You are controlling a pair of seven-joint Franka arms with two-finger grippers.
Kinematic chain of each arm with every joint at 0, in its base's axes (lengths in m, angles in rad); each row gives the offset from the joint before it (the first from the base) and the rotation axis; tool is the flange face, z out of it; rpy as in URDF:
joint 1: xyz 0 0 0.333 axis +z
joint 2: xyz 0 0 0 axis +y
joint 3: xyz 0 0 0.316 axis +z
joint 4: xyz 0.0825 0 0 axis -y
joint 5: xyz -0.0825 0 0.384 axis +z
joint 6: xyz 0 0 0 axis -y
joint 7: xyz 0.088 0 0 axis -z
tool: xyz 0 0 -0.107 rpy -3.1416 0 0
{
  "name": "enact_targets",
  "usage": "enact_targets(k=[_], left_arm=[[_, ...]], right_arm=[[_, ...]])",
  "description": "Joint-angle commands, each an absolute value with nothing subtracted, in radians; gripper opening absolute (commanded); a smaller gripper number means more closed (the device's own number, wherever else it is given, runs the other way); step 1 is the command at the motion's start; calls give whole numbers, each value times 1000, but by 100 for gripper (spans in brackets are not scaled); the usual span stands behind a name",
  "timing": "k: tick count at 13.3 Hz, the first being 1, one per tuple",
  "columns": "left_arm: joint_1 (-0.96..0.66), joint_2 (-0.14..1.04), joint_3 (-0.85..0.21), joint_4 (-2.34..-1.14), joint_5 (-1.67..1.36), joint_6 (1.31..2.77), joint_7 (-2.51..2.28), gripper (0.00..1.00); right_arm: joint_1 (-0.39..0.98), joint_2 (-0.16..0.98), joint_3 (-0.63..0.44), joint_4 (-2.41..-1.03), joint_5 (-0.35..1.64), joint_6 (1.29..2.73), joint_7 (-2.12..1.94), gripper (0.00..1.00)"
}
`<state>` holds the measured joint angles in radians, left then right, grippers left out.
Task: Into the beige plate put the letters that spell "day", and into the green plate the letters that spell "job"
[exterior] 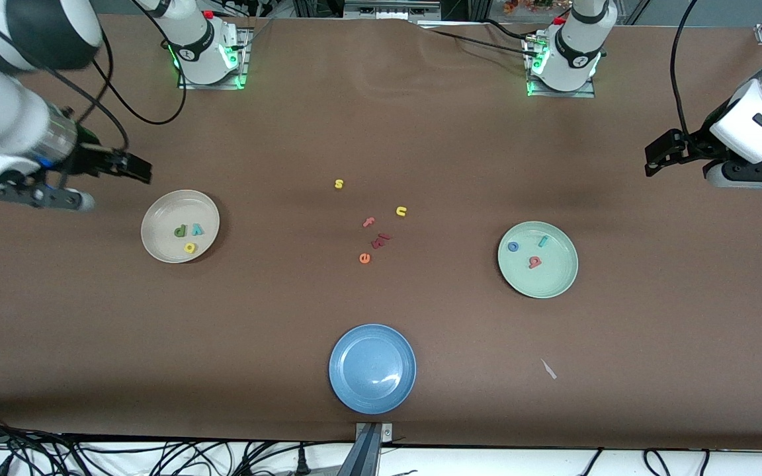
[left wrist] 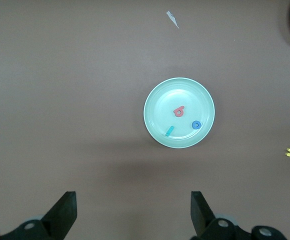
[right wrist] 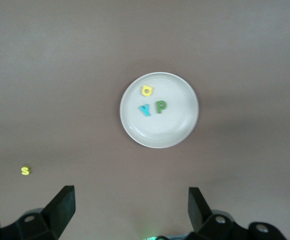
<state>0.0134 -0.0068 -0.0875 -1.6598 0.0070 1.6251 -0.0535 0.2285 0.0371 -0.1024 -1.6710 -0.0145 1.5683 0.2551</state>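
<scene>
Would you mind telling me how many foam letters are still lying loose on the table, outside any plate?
5, clustered mid-table: yellow s nearest the bases, yellow u, pink f, a dark red letter, and orange e nearest the front camera. None looks hidden.
</scene>
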Motion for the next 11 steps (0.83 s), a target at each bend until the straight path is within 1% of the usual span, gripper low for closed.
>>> enact_targets(k=[1, 3, 8, 11], left_arm=[[25, -17, -97, -1667, 23, 1620, -37, 100], [25, -17, -97, -1667, 23, 1620, -37, 100], [25, -15, -97, -1667, 23, 1618, -37, 100], [25, -15, -97, -1667, 23, 1620, -37, 100]], right_arm=[[174, 18, -54, -1606, -15, 1487, 247, 100], [149, 15, -49, -1586, 5, 1486, 249, 100], [106, -23, -48, -1600, 15, 1465, 245, 100], [92, -18, -48, -1601, 15, 1477, 117, 100]])
